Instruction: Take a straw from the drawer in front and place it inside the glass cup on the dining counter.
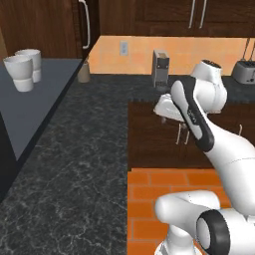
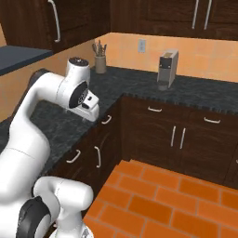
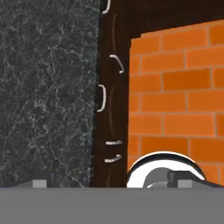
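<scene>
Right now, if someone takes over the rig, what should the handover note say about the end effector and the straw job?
End effector: open, empty, hanging above the edge of the black counter.
Drawer fronts below it: all shut; which one holds the straw I cannot tell.
Done: nothing yet.
Left: open the drawer, take the straw, carry it to the glass cup on the dining counter.

arm (image 1: 199,119) raised over black granite counter (image 1: 79,164) | white cups (image 1: 22,69) left | toaster (image 1: 244,72) right

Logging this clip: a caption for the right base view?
White arm's open tool hangs over black granite counter edge, drawers shut.
</scene>
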